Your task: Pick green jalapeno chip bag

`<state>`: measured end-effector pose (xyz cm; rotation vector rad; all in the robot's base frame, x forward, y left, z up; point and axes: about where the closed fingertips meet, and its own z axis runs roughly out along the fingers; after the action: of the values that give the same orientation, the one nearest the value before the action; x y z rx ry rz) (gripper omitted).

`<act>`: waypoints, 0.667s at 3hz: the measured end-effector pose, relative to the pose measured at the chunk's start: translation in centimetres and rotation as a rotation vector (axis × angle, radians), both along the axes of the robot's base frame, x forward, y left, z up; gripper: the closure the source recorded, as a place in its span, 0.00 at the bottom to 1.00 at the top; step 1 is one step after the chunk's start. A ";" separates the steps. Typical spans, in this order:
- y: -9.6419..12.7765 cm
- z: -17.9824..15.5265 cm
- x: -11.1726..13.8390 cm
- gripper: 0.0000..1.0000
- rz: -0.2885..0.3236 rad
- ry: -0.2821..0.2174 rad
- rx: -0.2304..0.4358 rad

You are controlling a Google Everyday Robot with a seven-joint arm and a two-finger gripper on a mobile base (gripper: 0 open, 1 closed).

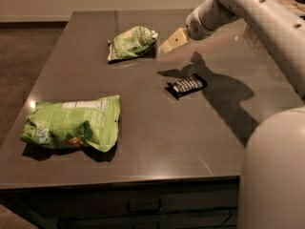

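The green jalapeno chip bag (130,43) is small, crinkled and pale green, lying at the far middle of the dark table (143,109). My gripper (172,41) hovers just right of it, a short gap away, with its tan tip pointing down-left toward the bag. The white arm reaches in from the upper right.
A larger, brighter green bag (71,125) with a white label lies at the front left. A small black wrapped bar (187,85) lies mid-table, right of centre. The arm's shadow falls over the bar. The robot's white body (271,175) fills the lower right.
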<state>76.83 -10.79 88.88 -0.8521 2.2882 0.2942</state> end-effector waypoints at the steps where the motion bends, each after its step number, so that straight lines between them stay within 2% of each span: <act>1: 3.2 -0.6 2.4 0.00 0.011 0.008 0.040; 2: 5.7 -0.8 4.0 0.00 0.025 0.015 0.066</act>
<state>80.80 -5.07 88.08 -0.8478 2.2700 0.3857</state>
